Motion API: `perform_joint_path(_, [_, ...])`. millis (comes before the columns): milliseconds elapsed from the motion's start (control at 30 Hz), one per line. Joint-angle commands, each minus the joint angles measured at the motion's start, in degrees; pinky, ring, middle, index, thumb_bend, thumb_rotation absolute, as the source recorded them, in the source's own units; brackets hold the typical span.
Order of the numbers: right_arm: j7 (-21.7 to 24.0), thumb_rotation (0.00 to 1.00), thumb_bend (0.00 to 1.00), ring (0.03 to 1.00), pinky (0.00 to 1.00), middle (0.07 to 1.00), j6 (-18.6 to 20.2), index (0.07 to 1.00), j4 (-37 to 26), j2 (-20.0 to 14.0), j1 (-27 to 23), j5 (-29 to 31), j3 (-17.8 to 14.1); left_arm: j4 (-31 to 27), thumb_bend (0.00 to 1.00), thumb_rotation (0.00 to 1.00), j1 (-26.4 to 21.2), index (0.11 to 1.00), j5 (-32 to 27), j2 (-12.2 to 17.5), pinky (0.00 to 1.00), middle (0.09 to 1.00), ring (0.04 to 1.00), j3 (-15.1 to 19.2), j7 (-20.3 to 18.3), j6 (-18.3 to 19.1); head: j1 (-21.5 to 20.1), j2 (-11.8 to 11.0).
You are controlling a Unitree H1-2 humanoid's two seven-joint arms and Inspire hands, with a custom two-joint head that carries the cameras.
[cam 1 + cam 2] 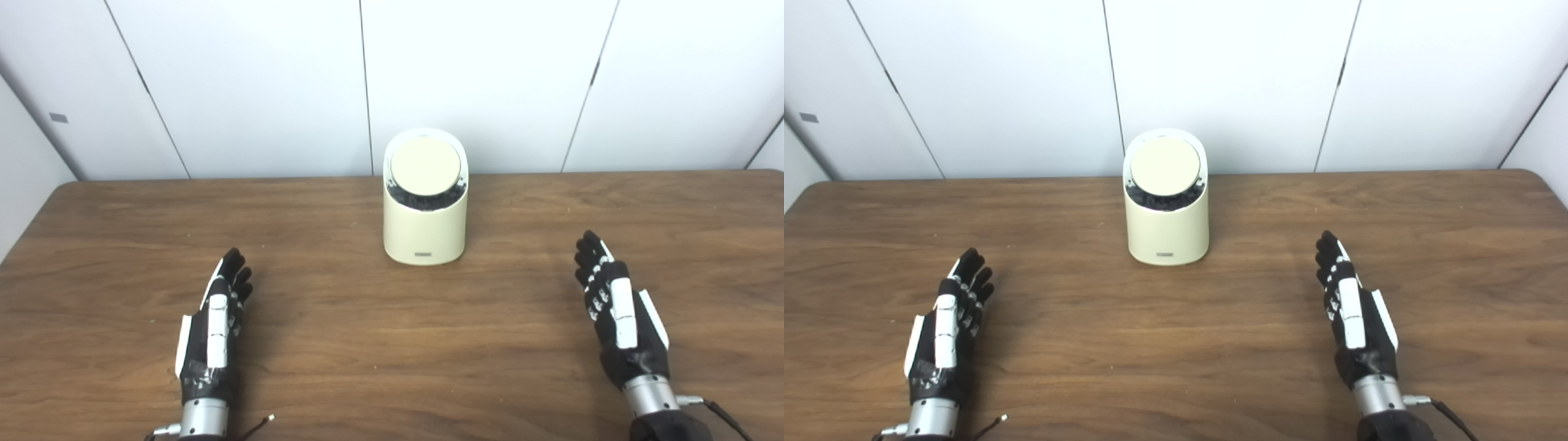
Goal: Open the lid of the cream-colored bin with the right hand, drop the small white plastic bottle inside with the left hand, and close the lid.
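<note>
1. Bin (425, 226): I see a cream-colored, round-cornered tub standing upright at the far middle of the table (343, 367), just in front of the white wall panels. It looks like thin, rigid plastic, so I judge it light and apt to slide or tip if I push sideways on it.

2. Lid (425, 162): a pale round disc, tilted toward me, seated in the sloped top. A dark crescent shows below its near edge, probably a liner or the interior; I cannot tell which. The disc looks smooth and offers no handle, so I would press or lift at its near rim and keep the force downward.

3. Bottle: the small white plastic bottle does not appear in either view. I cannot say where it lies, nor how it would grip; from the task wording alone I expect it light and slick.

4. Left hand (214, 318): it is low over the near left of the table, fingers apart and extended, holding nothing, well apart from the bin.

5. Right hand (615, 306): near right, fingers likewise spread and empty, palm turned inward, also well apart from the bin.

6. Stage: I judge that nothing is begun, as the lid sits in place.
</note>
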Motion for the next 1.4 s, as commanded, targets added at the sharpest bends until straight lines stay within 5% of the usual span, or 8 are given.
perform_joint_path(0, [0.03,1.00,0.58,0.979,1.00,0.968,-1.62,0.965,-1.26,-0.34,-1.03,0.16,0.00,0.59,0.52,0.90,0.81,0.944,0.04,0.69,0.96,0.952,0.944,0.53,-0.22,-1.56,0.06,0.09])
perform_joint_path(1367, [0.28,1.00,0.59,0.988,1.00,0.973,-1.31,0.971,-1.30,-0.46,-1.11,1.01,-0.27,0.14,0.53,0.90,0.90,0.949,0.32,0.71,0.95,0.952,0.941,0.31,-0.41,-1.32,0.13,0.66])
